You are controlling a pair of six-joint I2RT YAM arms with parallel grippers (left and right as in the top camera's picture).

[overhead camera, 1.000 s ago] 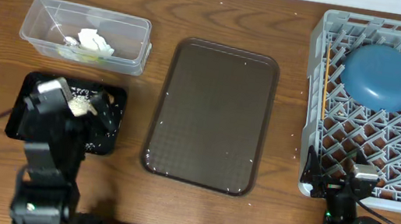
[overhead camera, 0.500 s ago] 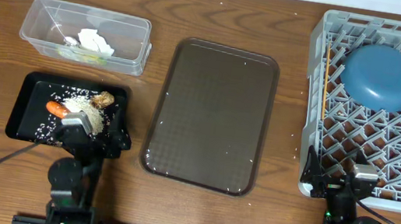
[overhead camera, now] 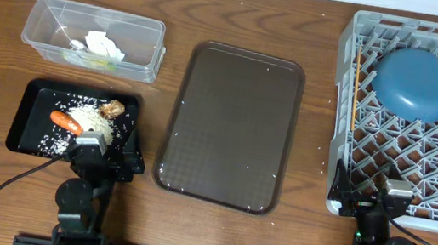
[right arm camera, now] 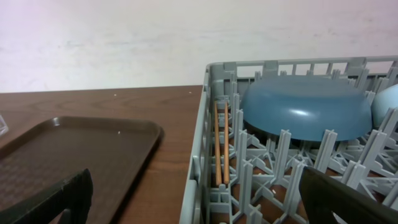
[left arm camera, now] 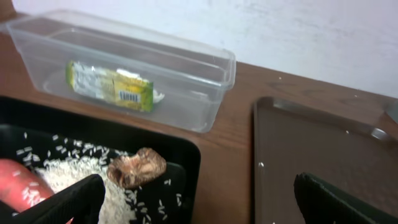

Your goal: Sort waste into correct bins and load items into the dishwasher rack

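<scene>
As the left gripper (overhead camera: 102, 158), wide and empty like the right gripper (overhead camera: 368, 201), is held at the near right corner of the black tray (overhead camera: 33, 89), the rice (overhead camera: 83, 112) inside could be scattered by a nudge; the blue dish (overhead camera: 414, 83) is seated in the rack (overhead camera: 342, 114), far right.

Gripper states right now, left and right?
Left gripper: open, empty, at the black tray.
Right gripper: open, empty, at the dishwasher rack.

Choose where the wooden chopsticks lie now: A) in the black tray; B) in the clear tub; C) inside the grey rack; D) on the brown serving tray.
C: the chopsticks lie inside the grey rack, along its side wall, next to the blue dish.
</scene>
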